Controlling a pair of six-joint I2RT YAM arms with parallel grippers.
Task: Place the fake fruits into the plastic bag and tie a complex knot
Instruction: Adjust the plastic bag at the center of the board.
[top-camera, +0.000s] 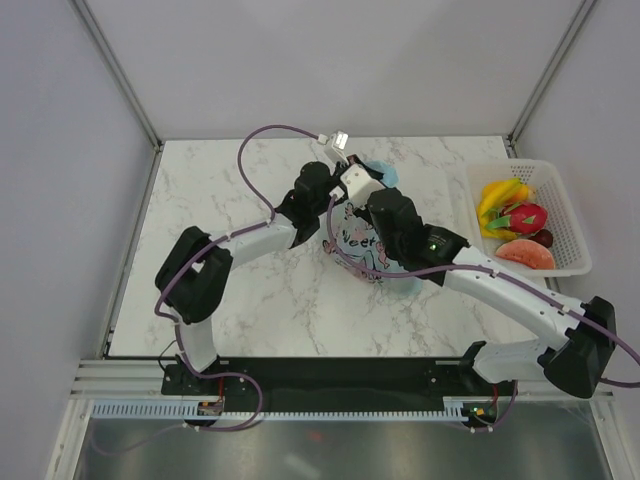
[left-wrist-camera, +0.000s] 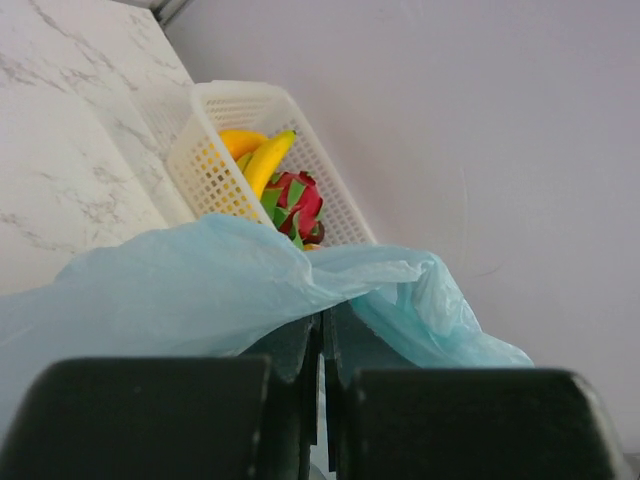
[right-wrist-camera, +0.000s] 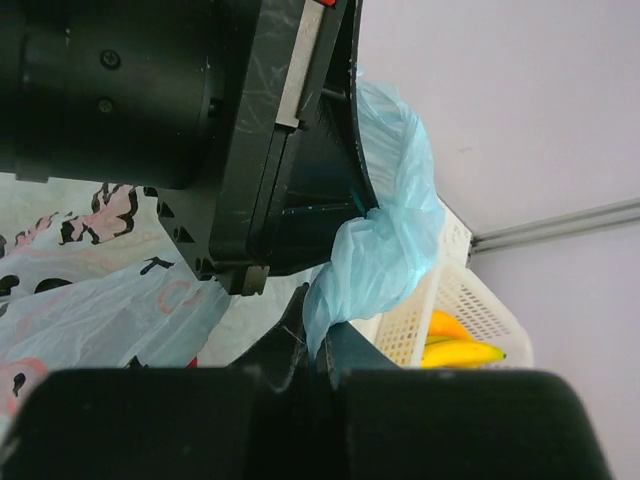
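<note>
Marble tabletop (top-camera: 250, 300); hands (left-wrist-camera: 322, 335) (right-wrist-camera: 316, 350) tight on bag (top-camera: 354, 240)

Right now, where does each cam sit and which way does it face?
Top external: above and behind the bases, looking down on the white marble table; both arms whole, meeting at the thin light-blue plastic bag.
Left wrist: behind the left gripper, shut on the bag, facing the white mesh plastic basket of toy fruit.
Right wrist: behind the right gripper, shut on the bag, facing the left arm's black wrist.
Shared: both wrist views show bag, basket and yellow toy bananas.
</note>
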